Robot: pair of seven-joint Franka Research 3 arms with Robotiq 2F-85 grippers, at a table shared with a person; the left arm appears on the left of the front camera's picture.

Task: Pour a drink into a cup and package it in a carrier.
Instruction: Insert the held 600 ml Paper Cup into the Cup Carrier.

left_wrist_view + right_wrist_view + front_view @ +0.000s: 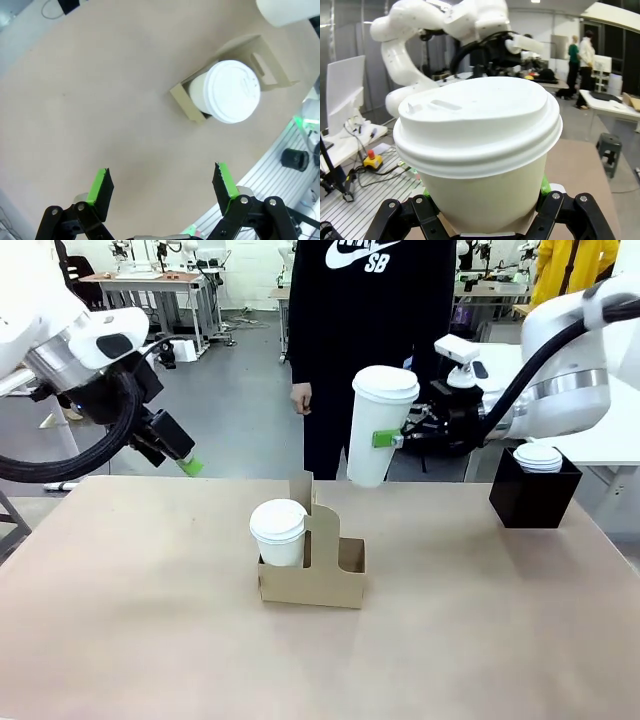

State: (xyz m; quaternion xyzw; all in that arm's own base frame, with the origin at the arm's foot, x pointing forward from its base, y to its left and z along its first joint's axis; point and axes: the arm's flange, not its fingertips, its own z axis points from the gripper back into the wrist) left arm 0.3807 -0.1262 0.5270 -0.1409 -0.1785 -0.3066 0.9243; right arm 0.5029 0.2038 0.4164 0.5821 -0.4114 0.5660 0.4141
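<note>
**Cup hanging in the air, right of the carrier's handle**

Right gripper (386,438) is clenching a tall white lidded cup (378,425) by its side, and the cup is hanging just right of centre in the upper half of the front view, tilted slightly and clear of the table (150,630). In the right wrist view the same cup (480,145) is sitting between the black fingers with the green pads pressing its lower wall.

Below and left of it, the brown cardboard carrier (325,585) is standing at the centre of the table. A second white lidded cup (278,530) is occupying its left hole. The upright handle is rising between that cup and the right hole.

Left gripper (190,462) is hovering at the left of the picture, released and gripping nothing, its jaws spread wide over bare tabletop in the left wrist view (162,187), with the carrier (182,97) and its cup (230,90) lying at upper right.

A black box (533,498) with stacked white lids (538,456) is sitting at the right edge. A person (370,330) is standing behind the table, one hand (300,398) hanging down.
</note>
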